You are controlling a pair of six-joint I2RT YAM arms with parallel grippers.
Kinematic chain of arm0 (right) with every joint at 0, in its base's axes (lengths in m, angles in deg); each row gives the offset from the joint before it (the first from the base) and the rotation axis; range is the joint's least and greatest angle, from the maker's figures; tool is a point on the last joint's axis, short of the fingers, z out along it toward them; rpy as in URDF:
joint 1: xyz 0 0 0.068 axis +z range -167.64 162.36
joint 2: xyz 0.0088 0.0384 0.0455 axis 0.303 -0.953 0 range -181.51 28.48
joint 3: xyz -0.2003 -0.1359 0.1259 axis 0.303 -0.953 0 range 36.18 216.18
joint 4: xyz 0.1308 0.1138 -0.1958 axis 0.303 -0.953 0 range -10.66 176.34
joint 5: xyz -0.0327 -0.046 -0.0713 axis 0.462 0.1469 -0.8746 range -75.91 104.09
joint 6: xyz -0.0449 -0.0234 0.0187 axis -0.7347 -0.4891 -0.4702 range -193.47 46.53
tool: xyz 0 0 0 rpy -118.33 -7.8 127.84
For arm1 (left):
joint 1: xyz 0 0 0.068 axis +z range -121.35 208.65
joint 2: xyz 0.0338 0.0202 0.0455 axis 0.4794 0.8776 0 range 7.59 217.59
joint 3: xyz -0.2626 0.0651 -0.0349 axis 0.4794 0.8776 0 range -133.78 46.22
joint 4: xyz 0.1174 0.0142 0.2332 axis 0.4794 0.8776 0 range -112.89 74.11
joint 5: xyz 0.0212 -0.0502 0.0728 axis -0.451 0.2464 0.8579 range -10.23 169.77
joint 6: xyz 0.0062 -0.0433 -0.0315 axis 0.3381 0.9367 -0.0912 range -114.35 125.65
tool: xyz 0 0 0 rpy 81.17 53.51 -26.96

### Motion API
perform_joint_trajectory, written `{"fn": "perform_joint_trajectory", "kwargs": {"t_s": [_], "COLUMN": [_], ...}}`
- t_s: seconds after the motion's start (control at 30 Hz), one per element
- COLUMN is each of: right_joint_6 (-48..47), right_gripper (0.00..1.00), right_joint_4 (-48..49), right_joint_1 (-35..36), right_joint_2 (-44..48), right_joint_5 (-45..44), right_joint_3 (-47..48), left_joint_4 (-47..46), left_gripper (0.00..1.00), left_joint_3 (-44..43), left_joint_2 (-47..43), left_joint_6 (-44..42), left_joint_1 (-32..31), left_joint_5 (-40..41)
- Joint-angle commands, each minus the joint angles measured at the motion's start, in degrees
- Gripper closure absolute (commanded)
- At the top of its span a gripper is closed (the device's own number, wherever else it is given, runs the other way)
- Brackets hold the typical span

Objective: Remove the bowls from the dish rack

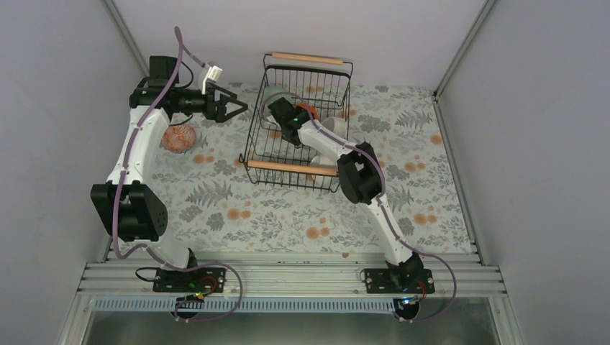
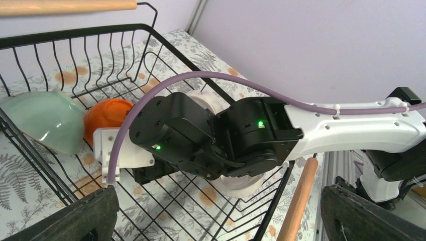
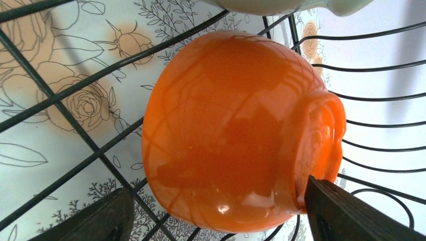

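Observation:
The black wire dish rack with wooden handles stands at the back centre. My right gripper reaches inside it. In the right wrist view it is open around the glossy orange bowl, which lies on its side on the wires. The right finger is at the bowl's foot and the left finger is apart from it. A mint-green bowl and a white bowl also lie in the rack. My left gripper is open and empty just left of the rack. A pinkish-orange patterned bowl sits on the table.
The left wrist view shows the right arm's wrist over the rack, with the mint-green bowl, the orange bowl and the white bowl around it. Grey walls close in the floral tablecloth on three sides.

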Motion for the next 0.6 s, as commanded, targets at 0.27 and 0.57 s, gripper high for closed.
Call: {"fn": "perform_joint_trajectory", "kwargs": {"t_s": [0.27,0.57], "right_joint_6": [0.3,-1.1], "right_gripper": [0.17,0.16], "right_joint_4": [6.1,8.1], "right_joint_1": [-0.2,-0.3], "right_joint_2": [-3.0,-5.7], "right_joint_5": [-2.2,-4.6], "right_joint_3": [-0.5,-0.2], "left_joint_4": [-2.1,-2.2], "left_gripper": [0.0,0.0], "left_joint_3": [1.8,2.0], "left_joint_2": [-2.0,-2.1], "left_joint_6": [0.9,0.9], "left_joint_1": [0.3,0.3], "left_joint_5": [-1.5,-2.2]}}
